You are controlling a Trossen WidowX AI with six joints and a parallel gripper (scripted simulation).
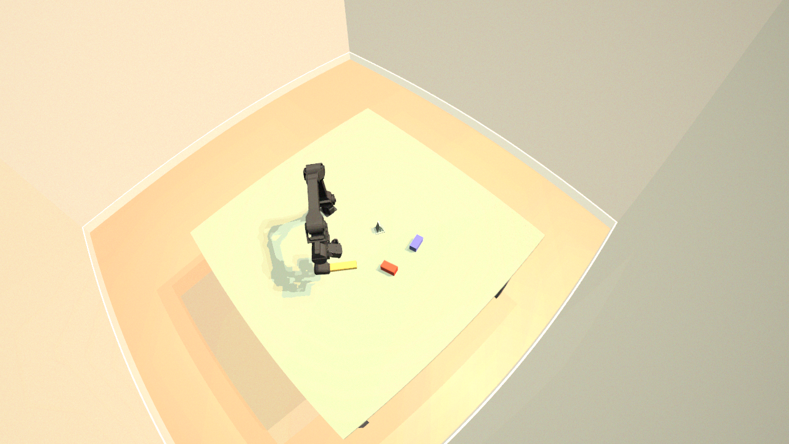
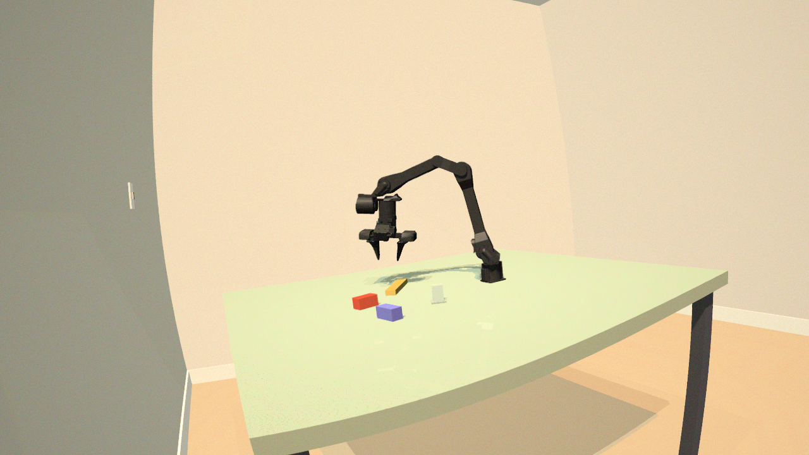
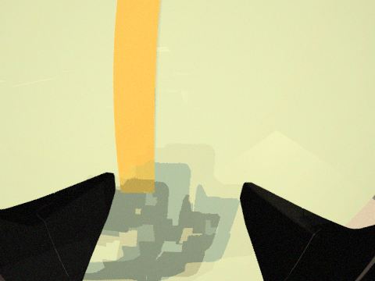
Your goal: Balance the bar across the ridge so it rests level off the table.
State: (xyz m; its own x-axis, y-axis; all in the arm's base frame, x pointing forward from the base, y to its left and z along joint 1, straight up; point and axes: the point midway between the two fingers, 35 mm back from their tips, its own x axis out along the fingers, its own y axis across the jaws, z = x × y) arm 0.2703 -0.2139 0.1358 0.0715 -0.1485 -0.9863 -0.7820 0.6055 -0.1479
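black arm arched, claw [image 2: 388, 260] [image 3: 178, 187] open, downward

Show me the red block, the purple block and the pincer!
Red block [image 1: 389, 267] [image 2: 364, 301]: top and outside views, its middle.
Purple block [image 1: 416, 243] [image 2: 389, 312]: same views, its middle.
Pincer [image 2: 388, 259]: outside view, between its tips.

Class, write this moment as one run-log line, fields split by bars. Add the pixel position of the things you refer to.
gripper [image 2: 388, 260] [image 3: 178, 187]: open, above table | yellow bar [image 1: 343, 266] [image 2: 395, 287] [image 3: 136, 97]: on table, ungrasped | ridge [image 1: 378, 227] [image 2: 437, 293]: bears no bar
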